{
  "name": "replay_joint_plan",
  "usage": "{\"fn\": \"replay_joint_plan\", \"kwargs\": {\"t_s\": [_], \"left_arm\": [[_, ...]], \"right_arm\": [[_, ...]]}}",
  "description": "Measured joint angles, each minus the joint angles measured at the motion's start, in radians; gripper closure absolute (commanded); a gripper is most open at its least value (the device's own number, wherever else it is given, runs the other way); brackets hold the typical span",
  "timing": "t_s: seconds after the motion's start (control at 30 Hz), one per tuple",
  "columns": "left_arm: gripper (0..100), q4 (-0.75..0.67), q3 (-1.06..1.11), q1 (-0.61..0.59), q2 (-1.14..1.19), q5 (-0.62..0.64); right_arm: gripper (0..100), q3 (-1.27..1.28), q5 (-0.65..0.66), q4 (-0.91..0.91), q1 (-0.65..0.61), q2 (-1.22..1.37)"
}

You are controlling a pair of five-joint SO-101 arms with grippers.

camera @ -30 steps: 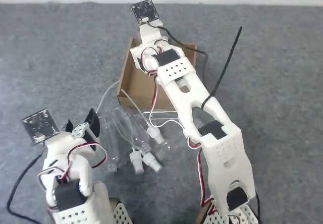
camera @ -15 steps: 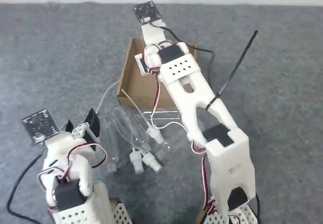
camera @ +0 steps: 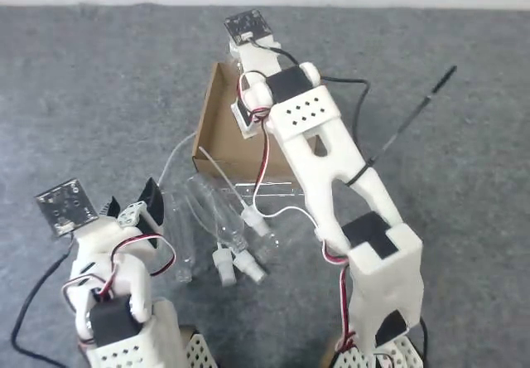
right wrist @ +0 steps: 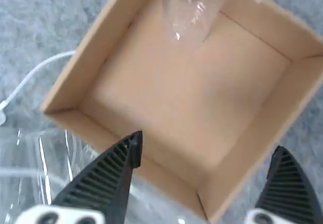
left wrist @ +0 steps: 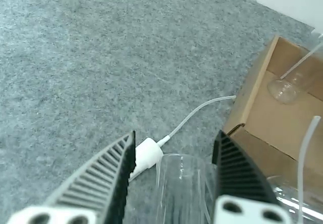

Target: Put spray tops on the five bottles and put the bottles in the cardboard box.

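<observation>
Cardboard box [right wrist: 87, 67] holds one bottle [right wrist: 189, 7]; other bottles [camera: 224, 219] lie toward tabletop's near edge, four spray tops [left wrist: 146, 153] loose; right pincer [right wrist: 207, 146], left pincer [left wrist: 175, 138] both spread, empty.

The worktop [camera: 91, 86] is covered in grey cloth like carpet, rough, fuzzy and matt throughout. The box [right wrist: 166, 103] is plain brown cardboard, matt and smooth, with raw cut edges. The bottles [camera: 186, 227] are clear plastic, smooth and glossy, catching bright glints; the one in the box [right wrist: 189, 7] looks the same. The spray tops [camera: 224, 264] are white plastic with a slight sheen, and the dip tubes [left wrist: 194, 114] are thin translucent plastic. The right arm [camera: 331, 161] and left arm [camera: 116, 256] have white matt plastic shells. The left fingers [left wrist: 108, 176] and right fingers [right wrist: 106, 173] are black matt plastic, ribbed on their inner faces.
</observation>
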Motion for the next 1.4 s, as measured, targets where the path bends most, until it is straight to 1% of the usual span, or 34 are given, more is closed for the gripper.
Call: {"fn": "replay_joint_plan", "kwargs": {"t_s": [0.37, 0.57, 0.77, 1.07, 1.4], "left_arm": [[76, -0.014, 0.015, 0.0, 0.0, 0.0], [76, -0.048, 0.044, 0.0, 0.0, 0.0], [76, -0.051, 0.044, 0.0, 0.0, 0.0], [76, -0.051, 0.044, 0.0, 0.0, 0.0], [76, -0.051, 0.044, 0.0, 0.0, 0.0]], "right_arm": [[65.6, 0.0, 0.0, 0.209, 0.0, -0.132], [65.6, 0.0, 0.0, 0.318, -0.044, -0.196], [65.6, 0.032, 0.002, 0.322, -0.086, -0.301], [65.6, 0.299, 0.126, 0.322, -0.152, -0.494], [65.6, 0.552, 0.296, 0.322, -0.23, -0.628]]}}
